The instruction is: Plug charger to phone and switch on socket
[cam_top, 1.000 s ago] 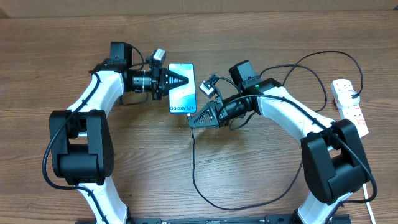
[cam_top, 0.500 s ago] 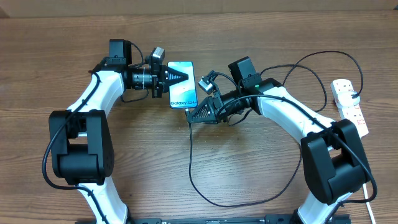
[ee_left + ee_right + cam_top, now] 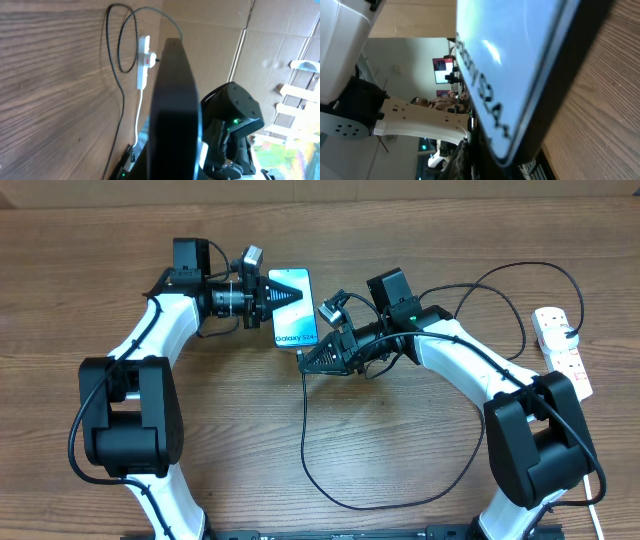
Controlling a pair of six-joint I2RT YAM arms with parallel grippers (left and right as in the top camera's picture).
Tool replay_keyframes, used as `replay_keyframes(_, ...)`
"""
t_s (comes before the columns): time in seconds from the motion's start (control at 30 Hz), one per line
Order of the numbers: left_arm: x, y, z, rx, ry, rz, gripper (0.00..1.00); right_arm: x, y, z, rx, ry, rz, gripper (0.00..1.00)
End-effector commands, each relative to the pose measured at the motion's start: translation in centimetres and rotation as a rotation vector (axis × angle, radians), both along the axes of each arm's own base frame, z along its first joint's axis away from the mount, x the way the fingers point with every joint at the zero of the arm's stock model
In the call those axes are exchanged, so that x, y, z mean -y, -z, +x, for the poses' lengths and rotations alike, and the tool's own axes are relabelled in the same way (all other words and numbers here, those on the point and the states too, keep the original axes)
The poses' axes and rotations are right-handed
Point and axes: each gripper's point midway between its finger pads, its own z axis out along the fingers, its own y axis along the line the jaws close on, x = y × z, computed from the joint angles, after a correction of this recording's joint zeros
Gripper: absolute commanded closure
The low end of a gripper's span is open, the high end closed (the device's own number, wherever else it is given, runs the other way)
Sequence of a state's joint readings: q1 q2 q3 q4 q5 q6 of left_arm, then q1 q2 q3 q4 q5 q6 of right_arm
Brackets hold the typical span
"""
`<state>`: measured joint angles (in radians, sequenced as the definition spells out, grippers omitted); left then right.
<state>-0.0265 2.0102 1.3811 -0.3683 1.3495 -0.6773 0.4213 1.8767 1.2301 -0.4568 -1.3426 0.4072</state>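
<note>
Closest to the robot's bases, the charger [image 3: 303,420] is lying in a wide, slack loop on the table [image 3: 400,445], a thin black rubbery cable on matte brown wood grain. From that loop it is rising straight up to the right gripper [image 3: 308,364]. That gripper's tapered black fingers are pinched together on the plug end, and it is holding this just short of the bottom edge of the phone [image 3: 295,325].

The plug tip is sticking out past the fingers. The right wrist view is showing the glossy pale blue screen, its small lettering and a rounded dark rim. The plug is not yet seated in the port, but I judge the plugging step to be under way, not finished.

Beyond it, the left gripper [image 3: 296,294] is clamping the phone's top end, steadying the slim, hard, flat slab. The left wrist view is showing that slab edge-on as a smooth black band tilted off the table.

Farthest away, at the right edge of the table, the socket [image 3: 563,352] is resting well apart from both grippers. It is a rigid white plastic bar with small red switches, and the cable is arching over to it. Their position is too small to read, and switching on is looking like the step not yet done.
</note>
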Motion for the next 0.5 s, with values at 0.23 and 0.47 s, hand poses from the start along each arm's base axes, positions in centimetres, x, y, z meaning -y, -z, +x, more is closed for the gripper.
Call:
replay_keyframes(0.23, 0.4, -4.8, -2.0, 0.085, 0.038, -0.020, 0.96, 1.0, -3.8, -0.7, 0.148, 0.069, -0.065, 0.96)
replay_keyframes(0.47, -0.1, -8.7, -3.0, 0.221, -0.013, 0.067, 0.96, 1.8, -6.8, -3.0, 0.199, 0.063, -0.063, 0.96)
